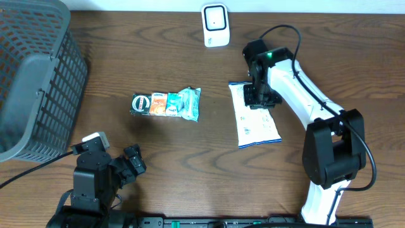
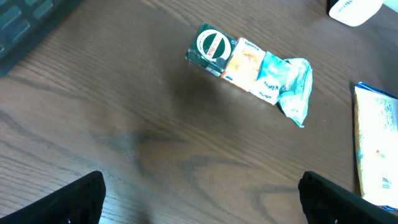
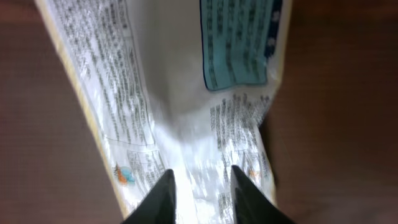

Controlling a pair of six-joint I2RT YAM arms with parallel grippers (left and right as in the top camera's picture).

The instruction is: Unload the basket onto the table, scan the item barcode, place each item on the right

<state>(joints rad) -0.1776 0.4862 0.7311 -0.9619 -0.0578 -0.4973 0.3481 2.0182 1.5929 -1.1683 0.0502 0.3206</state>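
Observation:
A white printed packet (image 1: 258, 123) lies flat on the wooden table, right of centre. My right gripper (image 1: 259, 95) comes down on its far end. In the right wrist view the two dark fingers stand close together with a raised fold of the packet (image 3: 174, 81) showing between them; the right gripper (image 3: 202, 171) is still closing. A blue label panel (image 3: 239, 43) shows on the packet; I cannot make out a barcode. The white scanner (image 1: 215, 25) stands at the table's back edge. My left gripper (image 1: 131, 163) rests wide open at the front left, with nothing between its fingers (image 2: 81, 199).
A green, orange and teal multipack of snacks (image 1: 166, 104) lies mid-table and shows ahead of the left gripper (image 2: 202, 186) as the multipack (image 2: 252, 71). A grey mesh basket (image 1: 38, 76) fills the back left corner. The scanner (image 2: 354, 9) shows at the top right.

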